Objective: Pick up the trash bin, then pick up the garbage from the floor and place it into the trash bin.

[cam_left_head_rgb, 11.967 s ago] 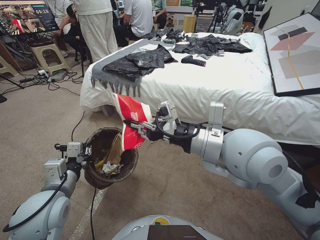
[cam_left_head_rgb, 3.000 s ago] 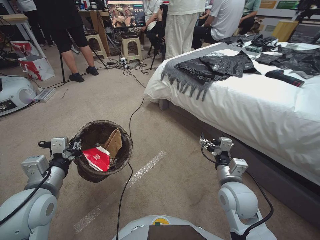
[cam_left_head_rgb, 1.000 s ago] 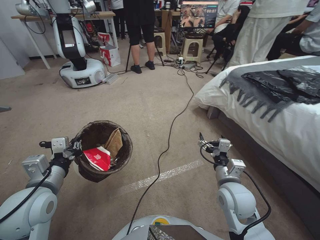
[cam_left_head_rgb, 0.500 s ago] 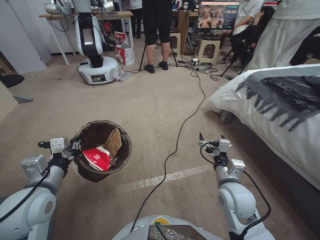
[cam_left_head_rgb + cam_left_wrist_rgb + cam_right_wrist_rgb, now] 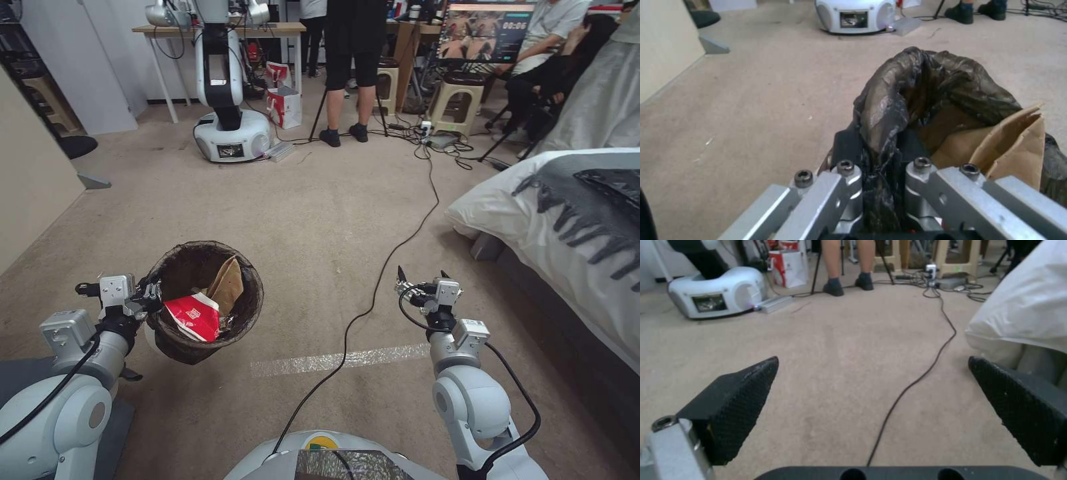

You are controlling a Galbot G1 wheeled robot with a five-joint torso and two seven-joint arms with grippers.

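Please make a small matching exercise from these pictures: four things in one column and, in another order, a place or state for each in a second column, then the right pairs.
Things:
1. trash bin
2. red packet
3. right pincer
4. black cable

Places or states:
A. open, holding nothing
B. lying across the floor
C. held at its rim by the left pincer, off the carpet
D. inside the bin, beside a tan paper piece

Pairs: 1-C, 2-D, 3-A, 4-B
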